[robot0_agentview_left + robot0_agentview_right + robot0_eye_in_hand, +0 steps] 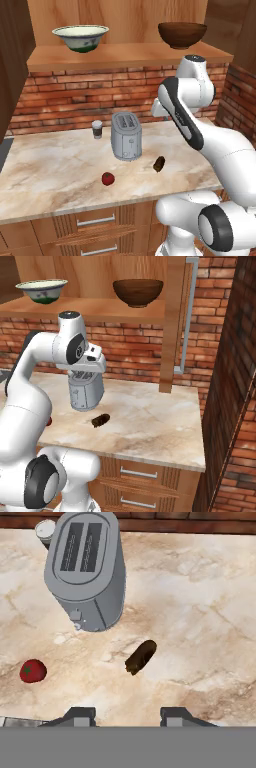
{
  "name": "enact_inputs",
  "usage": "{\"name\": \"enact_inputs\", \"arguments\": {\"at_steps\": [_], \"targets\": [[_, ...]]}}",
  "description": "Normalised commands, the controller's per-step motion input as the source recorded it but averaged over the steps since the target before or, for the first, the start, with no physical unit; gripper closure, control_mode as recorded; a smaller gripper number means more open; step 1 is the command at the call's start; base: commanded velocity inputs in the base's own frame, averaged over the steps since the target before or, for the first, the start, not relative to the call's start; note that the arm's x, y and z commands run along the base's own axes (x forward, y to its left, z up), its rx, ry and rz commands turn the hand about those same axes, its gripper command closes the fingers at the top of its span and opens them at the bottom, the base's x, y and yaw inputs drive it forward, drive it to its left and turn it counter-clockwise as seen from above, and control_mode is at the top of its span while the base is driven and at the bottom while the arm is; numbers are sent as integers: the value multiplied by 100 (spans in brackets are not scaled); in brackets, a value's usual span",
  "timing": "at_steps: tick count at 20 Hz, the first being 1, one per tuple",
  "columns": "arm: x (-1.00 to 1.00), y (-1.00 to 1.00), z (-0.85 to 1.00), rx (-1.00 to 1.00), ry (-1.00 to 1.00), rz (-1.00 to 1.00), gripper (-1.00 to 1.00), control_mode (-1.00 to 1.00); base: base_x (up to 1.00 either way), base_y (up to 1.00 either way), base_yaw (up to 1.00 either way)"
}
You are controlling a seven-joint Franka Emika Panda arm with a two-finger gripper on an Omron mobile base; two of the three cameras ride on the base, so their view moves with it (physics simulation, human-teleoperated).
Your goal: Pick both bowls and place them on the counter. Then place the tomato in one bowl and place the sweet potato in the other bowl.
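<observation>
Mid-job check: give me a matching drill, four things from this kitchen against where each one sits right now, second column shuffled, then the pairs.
Things:
1. white and green bowl
2. brown bowl
3. tomato
4. sweet potato

Places:
A. on the counter, in front of the toaster and toward the brown bowl's side
B. on the wooden shelf, at its end nearer the arm
C. on the counter near its front edge, toward the shaker's side
D. on the wooden shelf, at its end farther from the arm

Pairs: 1-D, 2-B, 3-C, 4-A
</observation>
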Motion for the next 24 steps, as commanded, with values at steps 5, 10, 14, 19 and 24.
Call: {"name": "enact_inputs", "arguments": {"at_steps": [5, 10, 14, 19, 24], "targets": [[-12, 0, 0, 0, -6, 1, -100, -100, 0, 0, 0], [-29, 3, 11, 8, -21, 1, -100, -100, 0, 0, 0], [-25, 13, 35, 31, -1, -11, -100, -100, 0, 0, 0], [-22, 19, 42, 32, 0, -18, -100, -100, 0, 0, 0], [-21, 25, 44, 21, 0, -21, -100, -100, 0, 0, 0]]}}
